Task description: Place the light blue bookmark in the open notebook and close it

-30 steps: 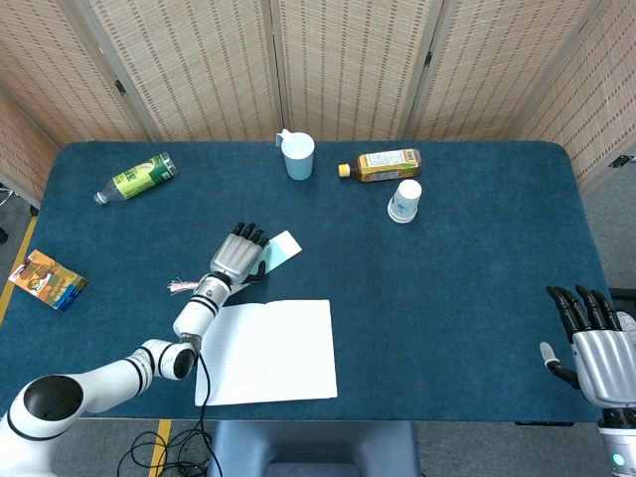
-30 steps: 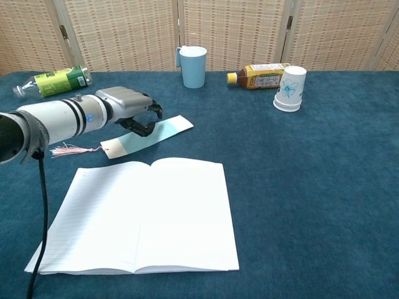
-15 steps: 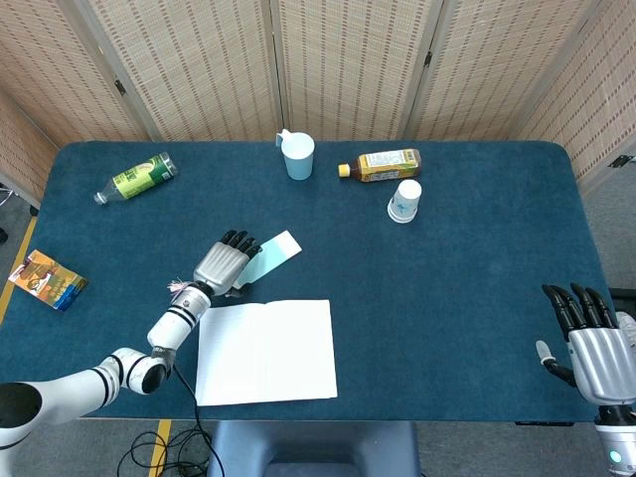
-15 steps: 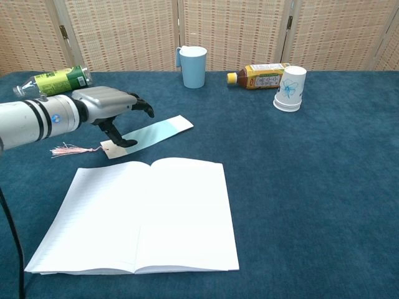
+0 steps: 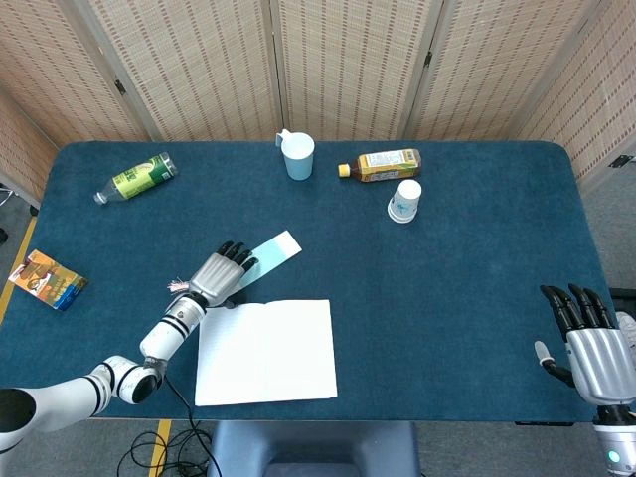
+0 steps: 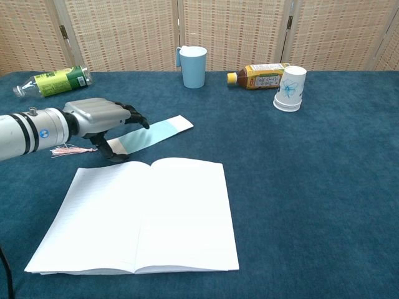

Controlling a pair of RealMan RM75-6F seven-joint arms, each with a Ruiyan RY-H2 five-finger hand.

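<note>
Head view: my left hand [image 5: 220, 272] lies over the near-left end of the light blue bookmark [image 5: 273, 250], fingers apart, holding nothing. The bookmark lies flat on the table [image 5: 467, 278], just beyond the far-left corner of the open notebook [image 5: 266, 350]. My right hand [image 5: 588, 343] hangs at the near-right table edge, fingers spread, holding nothing.

Chest view: my left hand [image 6: 103, 118] covers the tagged end of the bookmark [image 6: 156, 132], thumb down beside it, fingers extended over the strip. A pink tassel [image 6: 67, 150] trails left from under the hand. The notebook [image 6: 143, 215] lies open, pages up, nearer than the bookmark.
</note>
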